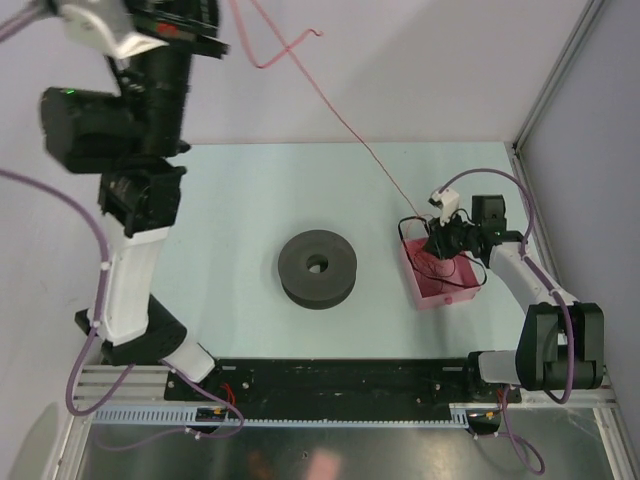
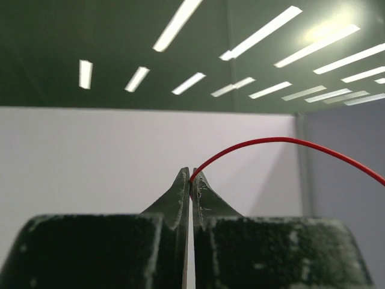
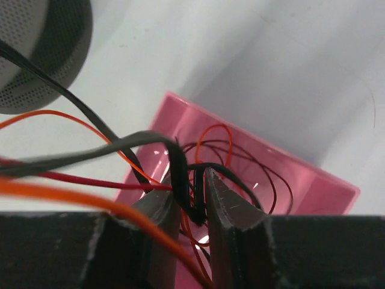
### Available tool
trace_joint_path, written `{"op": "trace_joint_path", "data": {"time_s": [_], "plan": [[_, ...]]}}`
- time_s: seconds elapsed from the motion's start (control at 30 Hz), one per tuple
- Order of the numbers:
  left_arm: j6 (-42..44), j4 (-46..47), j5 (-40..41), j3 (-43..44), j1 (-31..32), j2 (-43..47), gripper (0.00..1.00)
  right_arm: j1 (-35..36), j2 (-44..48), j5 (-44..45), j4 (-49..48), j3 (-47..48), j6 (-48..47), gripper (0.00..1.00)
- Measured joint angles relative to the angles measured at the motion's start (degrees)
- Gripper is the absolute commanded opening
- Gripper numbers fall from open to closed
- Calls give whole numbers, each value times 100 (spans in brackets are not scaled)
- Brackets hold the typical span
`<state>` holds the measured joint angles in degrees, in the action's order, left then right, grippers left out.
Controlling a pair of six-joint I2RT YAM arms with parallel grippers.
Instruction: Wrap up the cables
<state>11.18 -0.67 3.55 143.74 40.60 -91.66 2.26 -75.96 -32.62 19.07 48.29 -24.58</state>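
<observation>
My left arm [image 1: 160,60] is raised high at the far left, its fingertips off the top of the overhead view. My left gripper [image 2: 191,180] is shut on a thin red cable [image 2: 289,139], which arcs away to the right. In the overhead view this cable [image 1: 345,125] runs slanting down to the pink tray [image 1: 470,296]. My right gripper [image 1: 440,240] hangs over the tray. In the right wrist view my right gripper [image 3: 195,195] is part open around a bundle of black cables [image 3: 180,168]. Loose red and dark cables [image 3: 264,174] curl inside the tray [image 3: 325,186]. The black spool [image 1: 317,267] lies mid-table, untouched.
The spool's rim [image 3: 54,48] shows at the top left of the right wrist view. An orange wire [image 3: 72,198] and a grey lead [image 3: 72,156] cross close to that camera. A metal frame post [image 1: 560,75] and a wall bound the table on the right.
</observation>
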Motion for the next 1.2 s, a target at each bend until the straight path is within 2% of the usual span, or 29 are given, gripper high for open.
{"op": "trace_joint_path", "data": {"time_s": [0.13,0.37,0.57,0.9,1.03,1.1,1.2], "plan": [[466,341,474,0,-221,308,0,-289,0,2,232,-94,-376,22],[1012,684,994,0,-866,498,0,-815,0,-33,647,-140,-997,24],[1390,957,1217,4,-1543,466,0,-1012,0,-20,916,-170,-1362,29],[1932,1320,1414,59,-2343,463,0,-1141,-103,11,1097,-243,-1711,29],[2190,1390,1421,-505,-2522,719,0,-1161,-107,22,1143,-251,-1786,24],[2221,1292,1403,-911,-2660,892,0,-1172,-96,11,1180,-251,-1805,15],[2118,890,1196,-2006,-2811,1373,0,-1169,-11,-72,1241,-254,-1810,6]]}}
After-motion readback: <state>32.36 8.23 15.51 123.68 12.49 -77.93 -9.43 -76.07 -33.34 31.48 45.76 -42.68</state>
